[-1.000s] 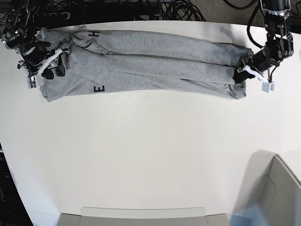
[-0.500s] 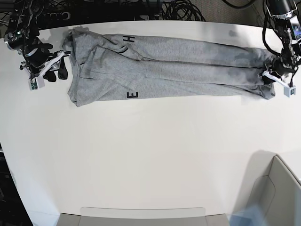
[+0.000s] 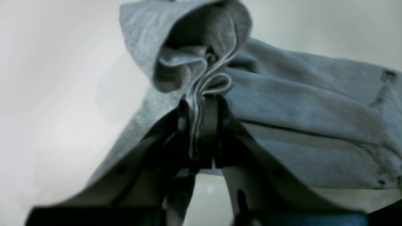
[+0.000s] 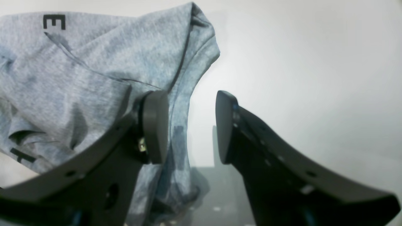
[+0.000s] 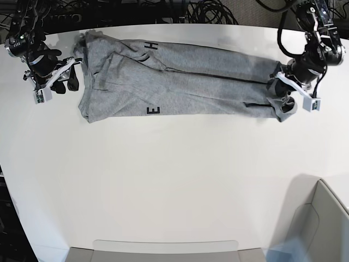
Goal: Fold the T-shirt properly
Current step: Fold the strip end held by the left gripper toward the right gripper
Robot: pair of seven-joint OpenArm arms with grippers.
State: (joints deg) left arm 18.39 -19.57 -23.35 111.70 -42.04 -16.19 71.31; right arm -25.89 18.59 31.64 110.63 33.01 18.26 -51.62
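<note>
The shirt (image 5: pixel 180 82) lies stretched out as a long narrow band across the far side of the counter (image 5: pixel 174 180), folded lengthwise with a black "E" and "H" peeking out near one end. It's soft, floppy cotton: light, bunches up easily, and sags wherever it isn't supported, so I'd say the layers will slide over each other if pulled unevenly. Best bet is grabbing it at the stacked edges or corners, pinching all the layers together.

The left gripper (image 3: pixel 198 125) is doing exactly that, with its fingers (image 3: pixel 209 122) clenched on a gathered wad of hem at the band's end. The right gripper (image 4: pixel 188 125) has its fingers partly open with nothing between them, sitting just beside the other end of the shirt, one finger (image 4: pixel 155 125) against the cloth.
</note>
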